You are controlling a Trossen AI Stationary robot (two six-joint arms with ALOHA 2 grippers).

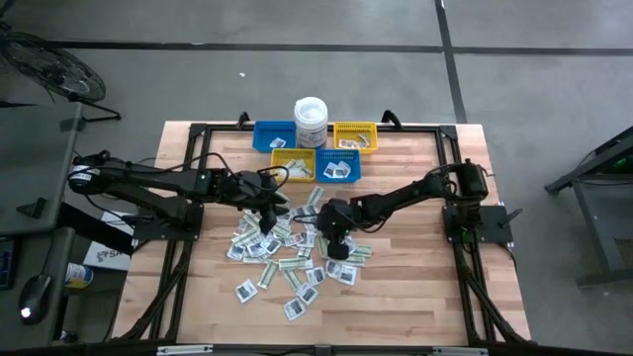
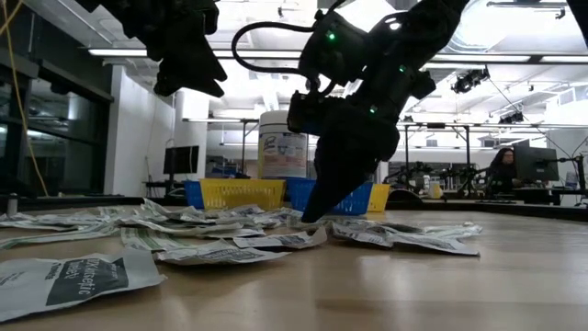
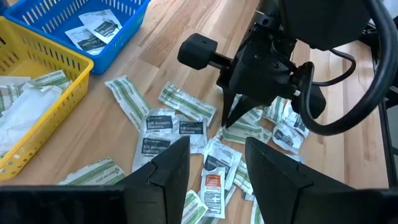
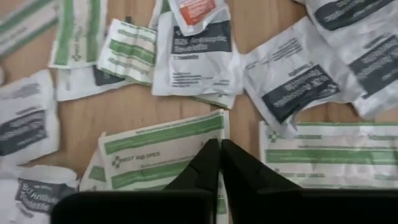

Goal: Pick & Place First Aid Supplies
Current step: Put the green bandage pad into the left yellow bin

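Green-striped packet (image 4: 163,148) lies under the closed right gripper's (image 4: 219,149) tips.

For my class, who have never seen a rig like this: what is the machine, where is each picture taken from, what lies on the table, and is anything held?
Two dark robot arms work at a wooden table. One picture looks down from above, one looks level across the table, and two come from cameras on the wrists. Paper first aid packets lie in a heap, with blue and yellow bins and a white tub behind. The left gripper hovers over the heap with its jaws open and empty. The right gripper has its jaws shut, tips down on a green-and-white packet; whether they pinch it cannot be told.
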